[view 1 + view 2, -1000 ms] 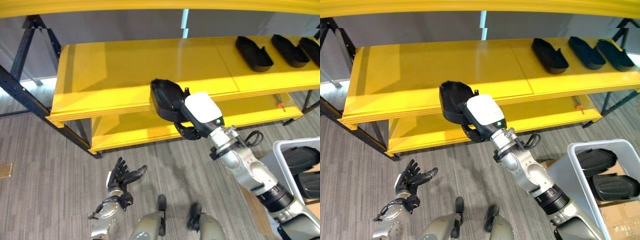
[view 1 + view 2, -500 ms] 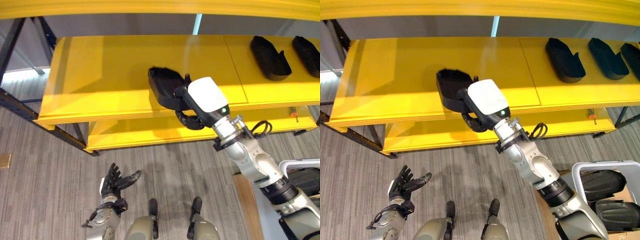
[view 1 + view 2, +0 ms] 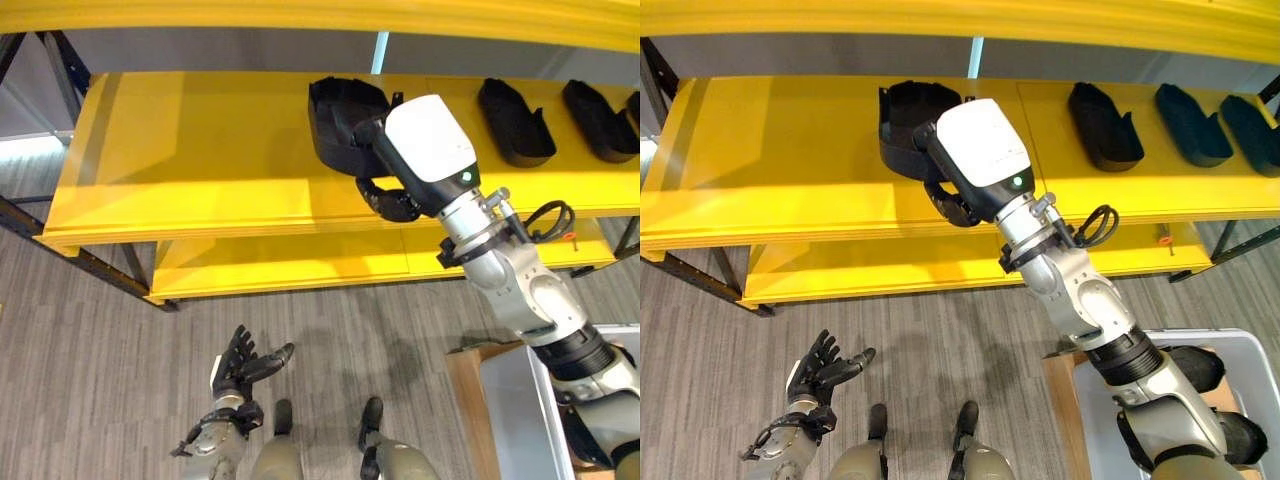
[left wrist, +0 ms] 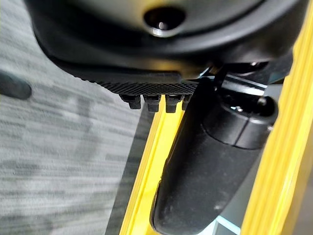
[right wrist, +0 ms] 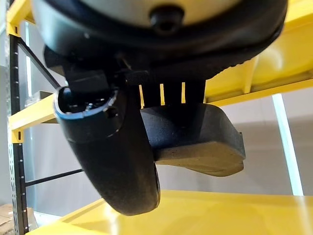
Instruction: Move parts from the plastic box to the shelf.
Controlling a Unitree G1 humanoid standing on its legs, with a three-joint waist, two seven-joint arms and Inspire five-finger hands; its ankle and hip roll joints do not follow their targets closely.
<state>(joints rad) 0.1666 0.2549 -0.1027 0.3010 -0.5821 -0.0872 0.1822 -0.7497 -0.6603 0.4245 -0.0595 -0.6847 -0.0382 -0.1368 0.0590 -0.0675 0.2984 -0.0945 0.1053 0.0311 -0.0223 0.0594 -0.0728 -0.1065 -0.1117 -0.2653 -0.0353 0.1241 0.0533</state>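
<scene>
Over shelf [image 3: 200, 160], right robot hand [image 3: 385, 195] half-hides part [image 3: 340, 115]

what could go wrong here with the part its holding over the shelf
The right hand holds the black part clear above the yellow shelf, as the right wrist view shows; released from here it might drop and tip or bounce. Carried further right, it could bump the nearest placed part.

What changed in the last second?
The right hand, still gripping the black part, carried it from the shelf front edge to over the shelf's back, held clear of the board. The left hand stayed open, low over the floor. The other parts stayed put.
</scene>
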